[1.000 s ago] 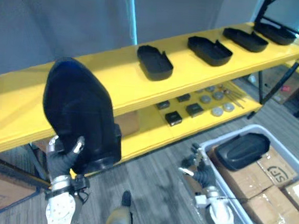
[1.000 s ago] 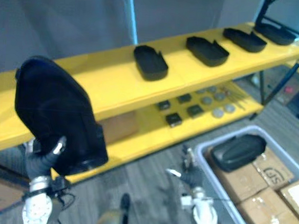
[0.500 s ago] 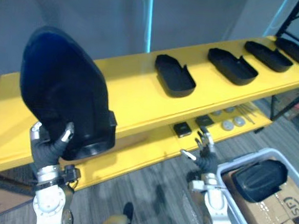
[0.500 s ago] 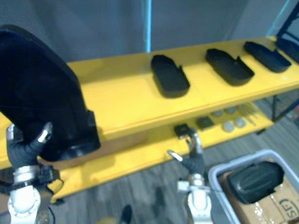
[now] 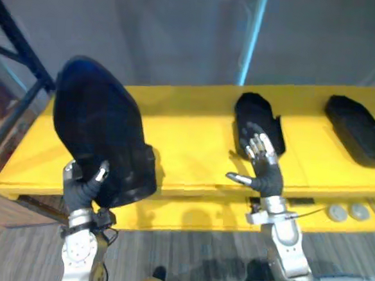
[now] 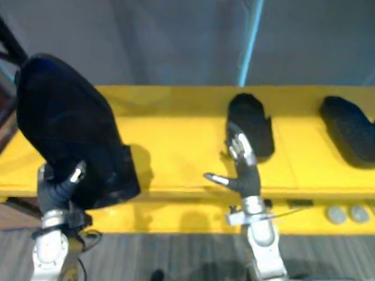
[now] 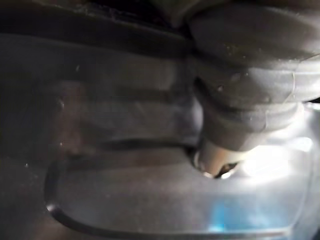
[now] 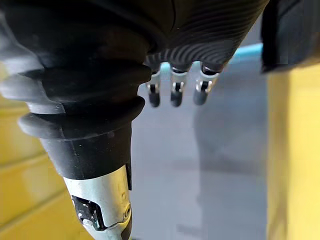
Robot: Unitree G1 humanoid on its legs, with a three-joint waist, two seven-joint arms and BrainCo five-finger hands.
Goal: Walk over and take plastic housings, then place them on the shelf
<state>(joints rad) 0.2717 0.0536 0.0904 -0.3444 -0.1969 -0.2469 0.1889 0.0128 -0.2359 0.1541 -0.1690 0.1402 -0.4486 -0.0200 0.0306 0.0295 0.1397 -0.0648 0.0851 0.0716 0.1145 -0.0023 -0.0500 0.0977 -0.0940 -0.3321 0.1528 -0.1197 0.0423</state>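
Note:
My left hand (image 5: pixel 84 185) is shut on the lower end of a large black plastic housing (image 5: pixel 101 134), held upright in front of the left part of the yellow shelf (image 5: pixel 186 153). The housing's inner wall (image 7: pixel 110 150) shows close up in the left wrist view. My right hand (image 5: pixel 261 166) is open and holds nothing, raised before the shelf's front edge, just below a black housing (image 5: pixel 258 118) lying on the top board. Another black housing (image 5: pixel 359 130) lies further right on the same board.
A dark upright post (image 5: pixel 23 48) of the rack stands at the left end of the shelf. A lower yellow board carries round grey discs (image 5: pixel 346 211) at the right. Bare yellow board lies between the held housing and the middle one.
The camera has come closer to the shelf and swung left, so the bin and boxes have mostly left the view. My right hand has risen to the shelf's front edge. My left hand still holds the housing.

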